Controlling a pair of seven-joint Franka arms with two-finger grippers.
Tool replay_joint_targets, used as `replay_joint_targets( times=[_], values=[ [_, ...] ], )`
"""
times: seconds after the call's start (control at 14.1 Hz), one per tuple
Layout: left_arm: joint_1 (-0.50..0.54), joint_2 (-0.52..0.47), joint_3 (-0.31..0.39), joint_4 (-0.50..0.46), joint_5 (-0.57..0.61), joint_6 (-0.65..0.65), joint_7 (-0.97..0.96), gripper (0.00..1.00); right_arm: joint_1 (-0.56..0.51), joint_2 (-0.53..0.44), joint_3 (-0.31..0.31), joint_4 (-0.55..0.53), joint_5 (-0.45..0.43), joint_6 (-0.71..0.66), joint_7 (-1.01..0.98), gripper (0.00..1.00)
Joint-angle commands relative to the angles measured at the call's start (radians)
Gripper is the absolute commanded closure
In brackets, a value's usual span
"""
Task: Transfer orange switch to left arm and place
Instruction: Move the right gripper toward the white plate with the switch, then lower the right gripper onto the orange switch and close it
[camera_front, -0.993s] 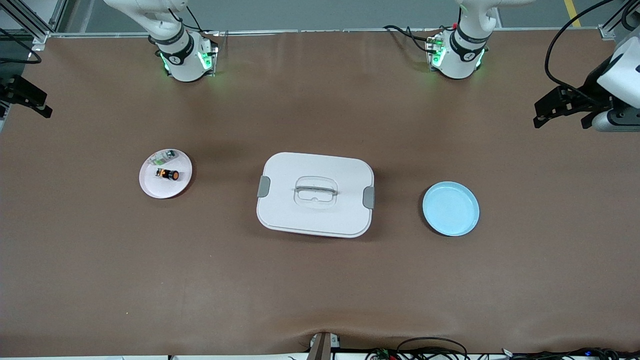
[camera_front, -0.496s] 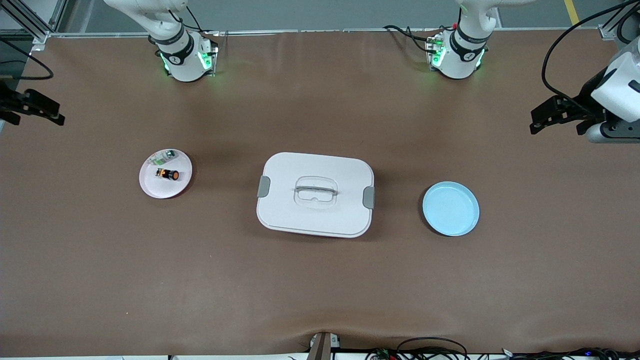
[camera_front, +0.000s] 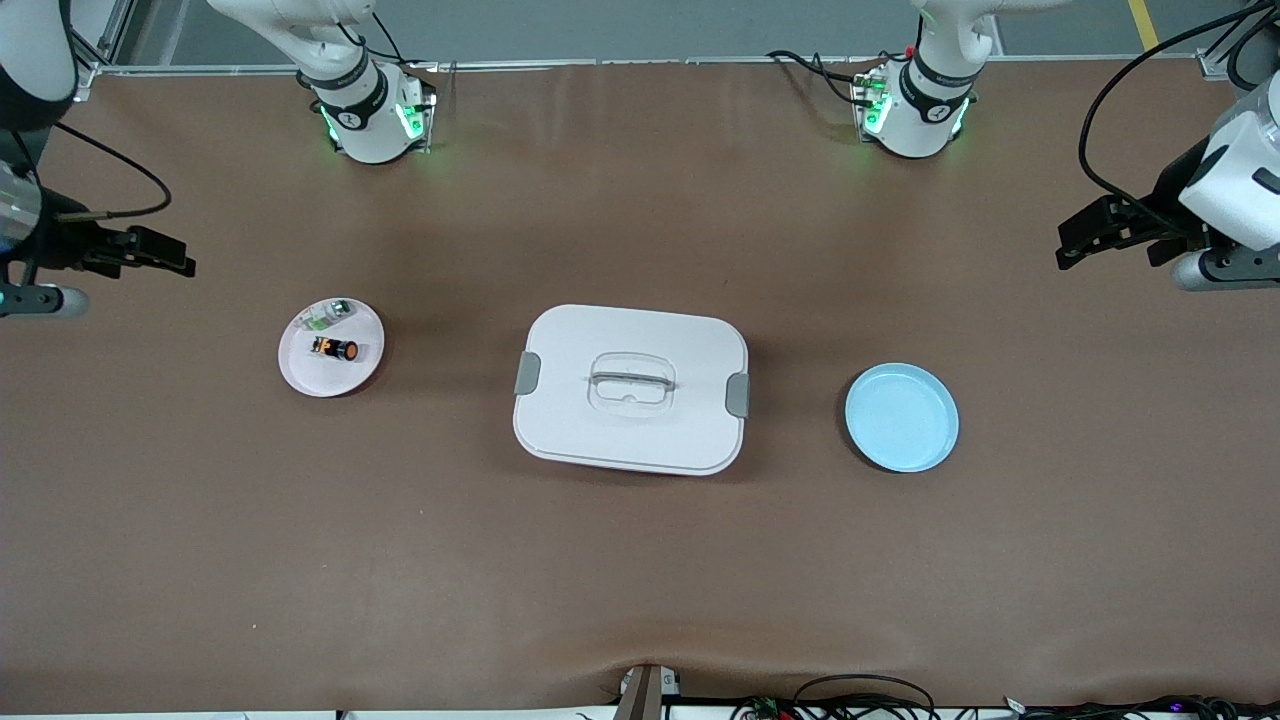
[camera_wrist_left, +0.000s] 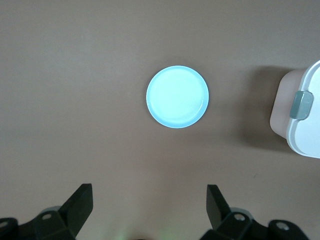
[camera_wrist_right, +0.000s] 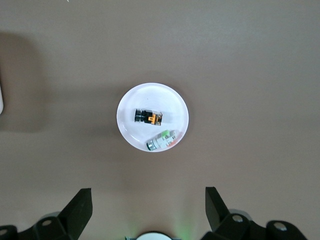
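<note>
The orange switch (camera_front: 335, 349) lies on its side on a pink plate (camera_front: 300, 372) toward the right arm's end of the table; it also shows in the right wrist view (camera_wrist_right: 148, 117). The white box (camera_front: 630, 389) with grey clips sits mid-table; its edge shows in the left wrist view (camera_wrist_left: 305, 120). My right gripper (camera_front: 175, 263) is open and empty, high above the table at the right arm's end; the right wrist view shows it (camera_wrist_right: 148, 202). My left gripper (camera_front: 1072, 245) is open and empty, high over the left arm's end; the left wrist view shows it (camera_wrist_left: 149, 205).
A small green-and-white part (camera_front: 328, 315) shares the pink plate. A blue plate (camera_front: 901, 417) lies between the box and the left arm's end (camera_wrist_left: 177, 96). Cables run along the table's near edge.
My right gripper has swung inward over the table toward the pink plate. My left gripper has hardly moved. The objects have not moved.
</note>
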Motion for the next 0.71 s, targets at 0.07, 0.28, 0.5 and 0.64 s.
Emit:
replay_joint_targets(
  times=[0.07,0.28,0.5,0.64],
  values=[
    [0.005,-0.017,-0.004,-0.022,0.013,-0.006,-0.014,0.0,-0.019,-0.026,0.003,-0.168,0.054,0.135,-0.004,0.0],
    [0.005,-0.017,-0.004,-0.037,0.017,-0.005,-0.014,0.0,-0.019,-0.027,0.005,-0.28,0.06,0.27,0.002,0.0],
    [0.001,-0.003,-0.007,-0.039,0.029,0.023,-0.009,0.0,-0.019,-0.024,0.005,-0.395,0.081,0.431,0.003,0.0],
    [-0.019,0.008,-0.026,-0.042,0.092,0.037,-0.015,0.0,-0.016,-0.014,0.003,-0.432,0.136,0.487,0.011,0.0]
  ],
)
